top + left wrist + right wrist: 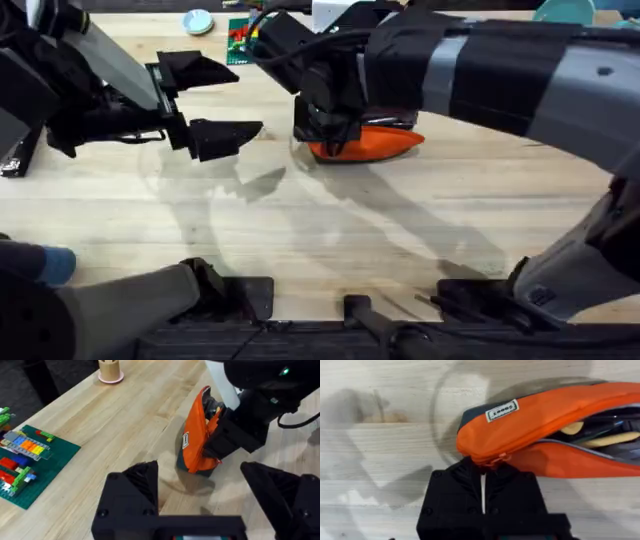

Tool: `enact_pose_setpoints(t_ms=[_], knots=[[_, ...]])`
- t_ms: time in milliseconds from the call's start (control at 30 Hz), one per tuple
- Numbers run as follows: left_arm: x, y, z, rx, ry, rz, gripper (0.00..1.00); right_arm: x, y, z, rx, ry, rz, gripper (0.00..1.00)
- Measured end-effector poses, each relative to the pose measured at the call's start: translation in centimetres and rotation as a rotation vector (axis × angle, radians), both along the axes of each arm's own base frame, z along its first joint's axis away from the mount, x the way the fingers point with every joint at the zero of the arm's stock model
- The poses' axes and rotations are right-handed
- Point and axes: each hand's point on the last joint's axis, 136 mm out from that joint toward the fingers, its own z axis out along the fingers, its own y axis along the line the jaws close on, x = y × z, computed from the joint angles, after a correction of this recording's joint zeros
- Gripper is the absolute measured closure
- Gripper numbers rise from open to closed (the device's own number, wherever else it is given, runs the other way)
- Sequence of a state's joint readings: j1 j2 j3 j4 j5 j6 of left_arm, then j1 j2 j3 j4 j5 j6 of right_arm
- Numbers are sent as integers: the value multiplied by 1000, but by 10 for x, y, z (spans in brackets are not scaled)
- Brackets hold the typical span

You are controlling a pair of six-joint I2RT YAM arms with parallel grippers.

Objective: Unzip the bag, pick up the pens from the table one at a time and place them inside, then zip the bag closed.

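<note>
right wrist view: right gripper (482,467) clamped on orange pouch (545,415) zipper end, pens (615,439) inside; left gripper (205,100) spread apart, idle. risk: pouch dragged unbraced, zipper jammed.

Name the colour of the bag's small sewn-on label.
White with dark lettering, clearest in the right wrist view: label on the bag.

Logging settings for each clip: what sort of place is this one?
Probably a robot lab bench: a bare wooden table with two arms, plus test props, an orange bag, a brick baseplate and a tan cup on a pink saucer.
</note>
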State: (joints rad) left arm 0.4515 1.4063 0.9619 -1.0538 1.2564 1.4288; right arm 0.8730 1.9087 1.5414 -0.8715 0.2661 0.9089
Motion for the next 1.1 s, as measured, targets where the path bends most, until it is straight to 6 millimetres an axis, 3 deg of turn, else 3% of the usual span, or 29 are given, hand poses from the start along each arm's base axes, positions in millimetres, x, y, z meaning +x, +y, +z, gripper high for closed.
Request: enact_pose_setpoints(t_ms=[567, 767, 1100], knots=[[0, 0, 0, 0, 0, 0, 8, -7, -10, 2, -48, 31, 10, 969], [0, 0, 0, 0, 0, 0, 7, -12, -16, 12, -83, 54, 39, 969], [0, 0, 0, 0, 0, 0, 7, -1, -13, 26, -72, 19, 50, 969]])
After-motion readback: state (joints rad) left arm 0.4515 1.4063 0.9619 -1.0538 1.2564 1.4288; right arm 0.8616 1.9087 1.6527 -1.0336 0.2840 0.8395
